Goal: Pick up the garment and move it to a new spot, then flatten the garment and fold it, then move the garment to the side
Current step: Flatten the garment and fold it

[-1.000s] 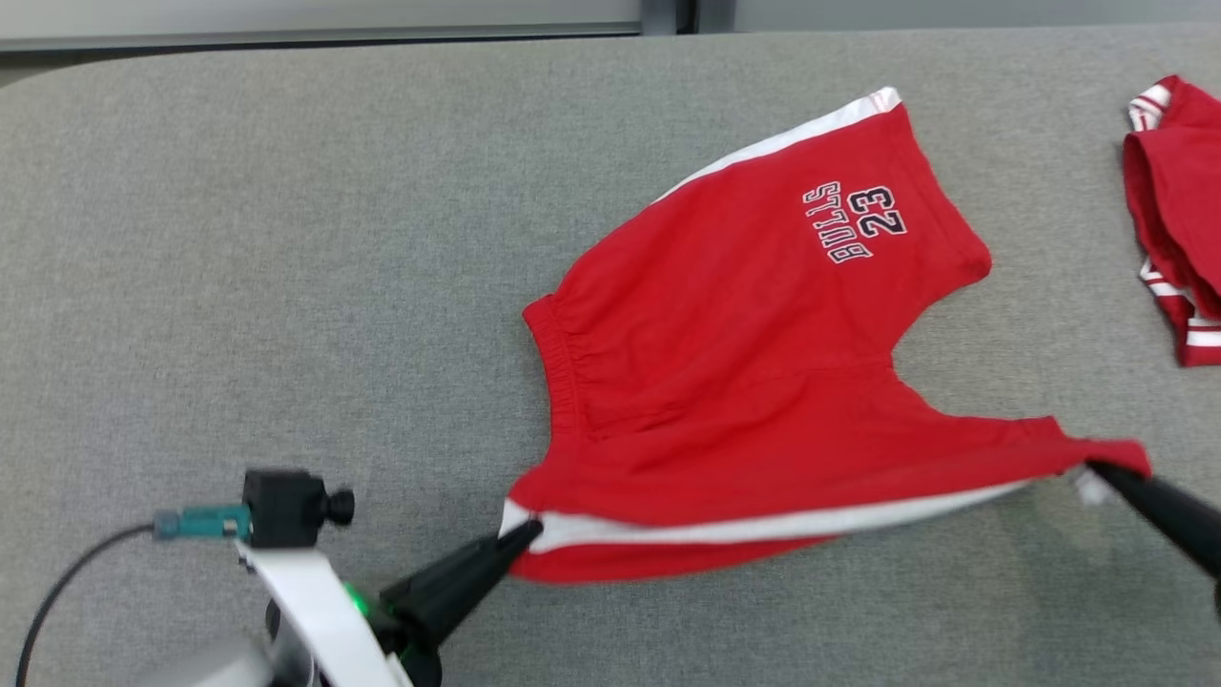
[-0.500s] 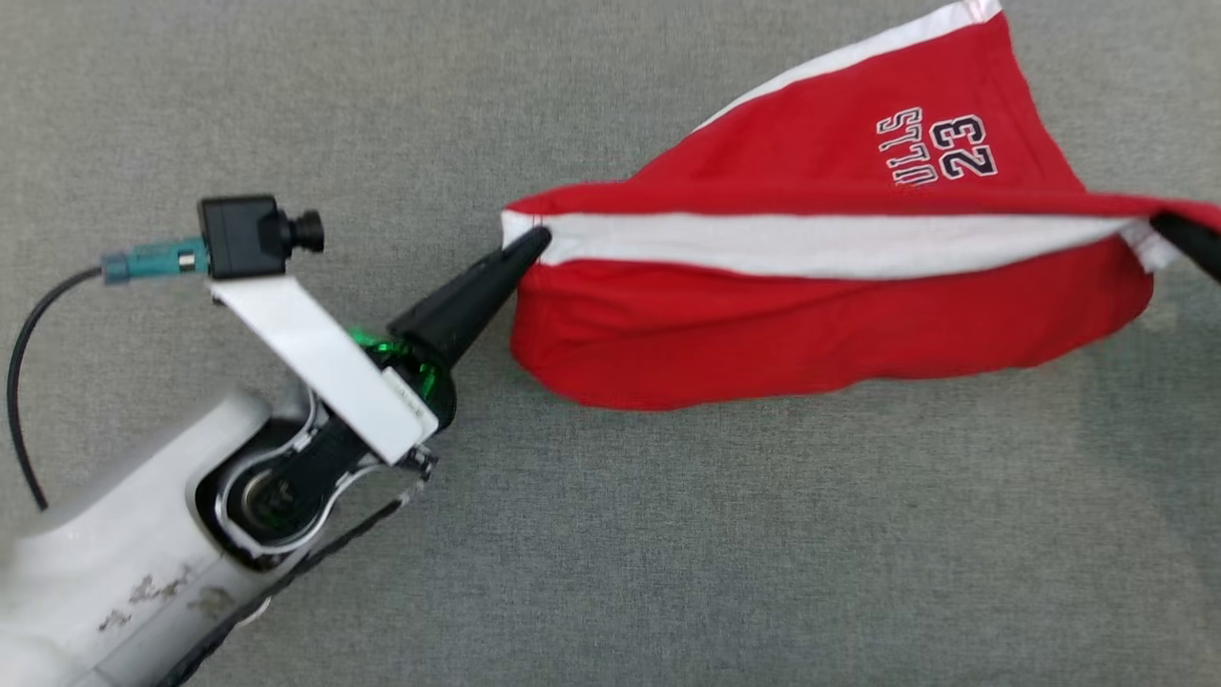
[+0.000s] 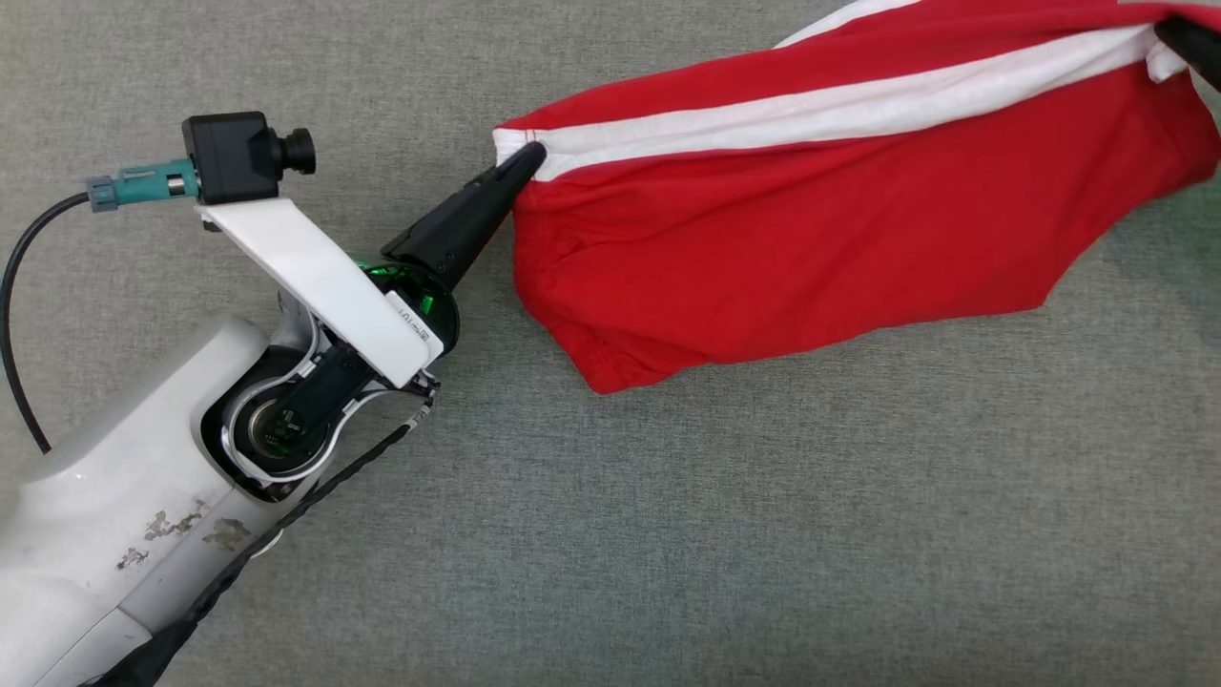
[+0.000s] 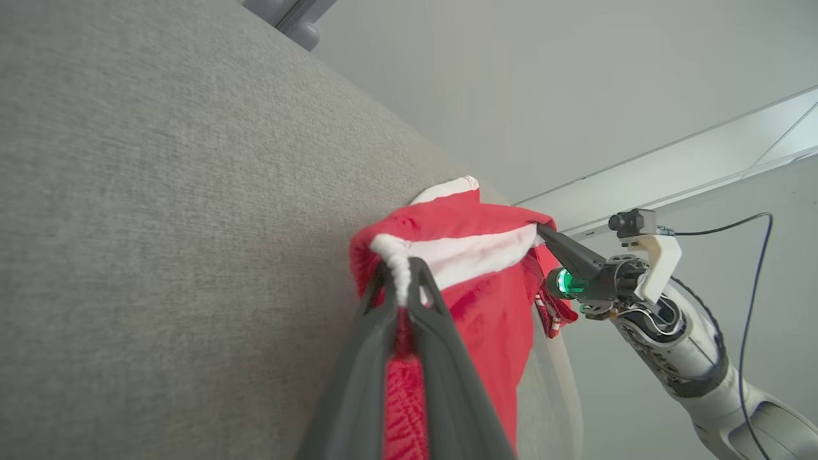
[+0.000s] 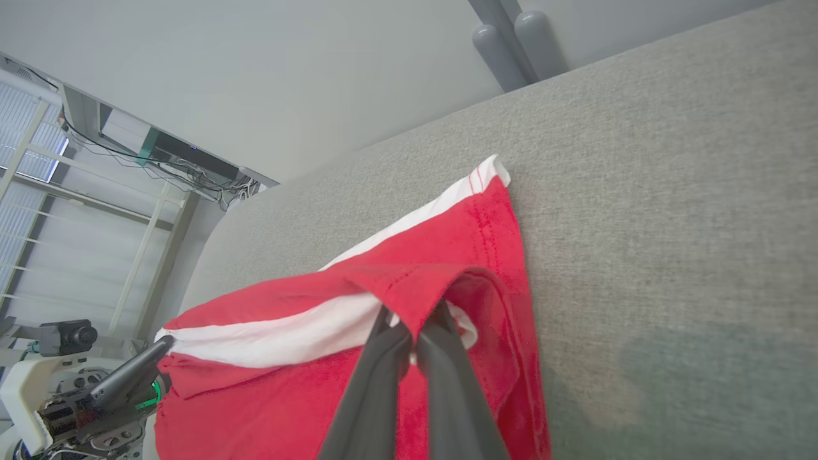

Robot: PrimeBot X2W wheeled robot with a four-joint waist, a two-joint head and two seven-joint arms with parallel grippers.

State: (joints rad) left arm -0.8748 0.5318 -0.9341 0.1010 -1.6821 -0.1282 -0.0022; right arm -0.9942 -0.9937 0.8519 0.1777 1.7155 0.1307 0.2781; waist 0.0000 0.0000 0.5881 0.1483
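Observation:
The garment (image 3: 811, 239) is a pair of red shorts with a white side stripe. It is stretched in the air between both grippers and sags below the stripe. My left gripper (image 3: 529, 157) is shut on the waistband end of the stripe. In the left wrist view its fingertips (image 4: 399, 281) pinch bunched white cloth. My right gripper (image 3: 1183, 38) is shut on the other end at the top right edge. In the right wrist view, my right gripper (image 5: 412, 319) clamps a red hem fold. The shorts' far leg still trails on the table (image 5: 671, 191).
The grey cloth-covered table (image 3: 763, 534) spreads under and around the shorts. My pale left forearm (image 3: 124, 515) and its wrist camera bracket (image 3: 315, 277) take up the lower left. A wall and window frame (image 5: 77, 191) lie beyond the table's far edge.
Both grippers have carried the stripe edge across, so the shorts now hang folded over between them and the print is hidden. The head camera has tilted down, so the whole picture has shifted.

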